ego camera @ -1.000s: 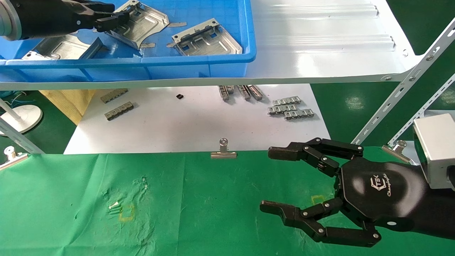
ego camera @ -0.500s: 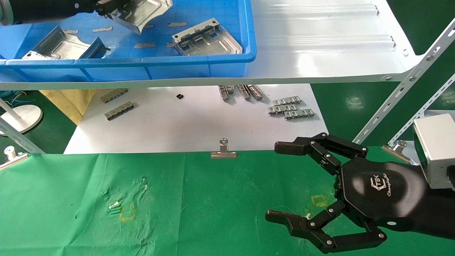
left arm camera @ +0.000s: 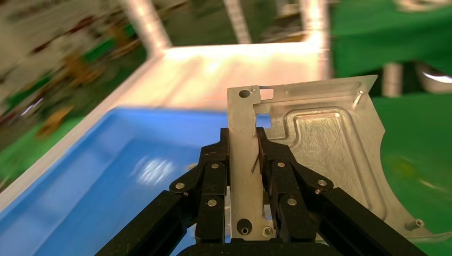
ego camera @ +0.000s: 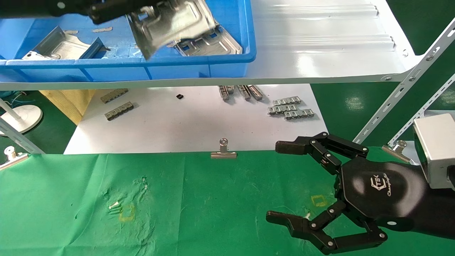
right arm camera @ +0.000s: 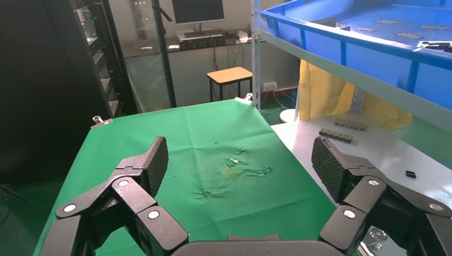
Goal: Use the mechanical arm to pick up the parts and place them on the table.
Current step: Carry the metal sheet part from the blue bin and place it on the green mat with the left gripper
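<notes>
My left gripper [ego camera: 106, 12] is shut on a silver stamped plate [ego camera: 170, 25] and holds it tilted above the blue bin [ego camera: 199, 58], at the top left of the head view. In the left wrist view the black fingers [left arm camera: 213, 165] clamp the plate's flange [left arm camera: 242, 138]. Two more plates [ego camera: 67, 44] [ego camera: 213, 41] lie in the bin. My right gripper [ego camera: 279, 181] is open and empty, hovering high over the right side of the green table [ego camera: 213, 206]. It shows wide open in the right wrist view [right arm camera: 240, 165].
The bin stands on a glossy white shelf [ego camera: 320, 53]. Below it a white sheet [ego camera: 195, 121] carries small grey chain-like strips [ego camera: 289, 108]. A metal clip [ego camera: 223, 151] holds the cloth's far edge. Yellow marks [ego camera: 126, 213] [ego camera: 319, 200] are on the cloth.
My left gripper has lifted the plate out of the bin and carried it right, towards the bin's front wall. My right gripper has shifted slightly right and opened wider.
</notes>
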Available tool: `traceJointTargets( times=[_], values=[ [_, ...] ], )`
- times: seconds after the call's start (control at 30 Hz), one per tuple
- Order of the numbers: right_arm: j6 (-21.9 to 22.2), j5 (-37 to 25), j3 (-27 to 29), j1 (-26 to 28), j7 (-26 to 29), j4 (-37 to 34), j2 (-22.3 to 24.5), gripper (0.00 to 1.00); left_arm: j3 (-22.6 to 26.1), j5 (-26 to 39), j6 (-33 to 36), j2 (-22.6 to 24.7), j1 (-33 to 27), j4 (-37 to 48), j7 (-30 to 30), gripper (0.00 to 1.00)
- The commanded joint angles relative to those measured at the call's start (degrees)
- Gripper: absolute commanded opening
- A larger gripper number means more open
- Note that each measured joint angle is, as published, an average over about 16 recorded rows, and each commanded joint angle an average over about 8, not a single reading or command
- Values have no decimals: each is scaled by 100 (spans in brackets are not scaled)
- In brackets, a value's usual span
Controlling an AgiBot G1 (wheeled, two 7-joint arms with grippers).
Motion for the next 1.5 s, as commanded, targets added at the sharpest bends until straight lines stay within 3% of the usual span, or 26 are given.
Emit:
traceJointTargets(
  times=[0.03,0.2,0.4,0.53,0.8,1.2,1.37,1.5],
  values=[
    [0,0,0,0,0,0,0,100,-15,-28,482,-33,13,-98,220,0],
    [0,0,0,0,0,0,0,100,301,-569,583,-416,530,-1152,441,0],
    [0,0,0,0,0,0,0,100,997,-1632,561,-1339,1381,-2756,452,0],
    [0,0,0,0,0,0,0,100,1549,-1895,502,-1827,1771,-3309,678,0],
    [0,0,0,0,0,0,0,100,2317,-1403,373,-1850,2244,-2686,1771,0],
    [0,0,0,0,0,0,0,100,2789,-1133,370,-1573,2472,-1520,3038,0],
    [0,0,0,0,0,0,0,100,2908,-1076,365,-1460,2465,-1114,3344,17],
    [0,0,0,0,0,0,0,100,2976,-1101,390,-1335,2472,-860,3563,64]
  ],
)
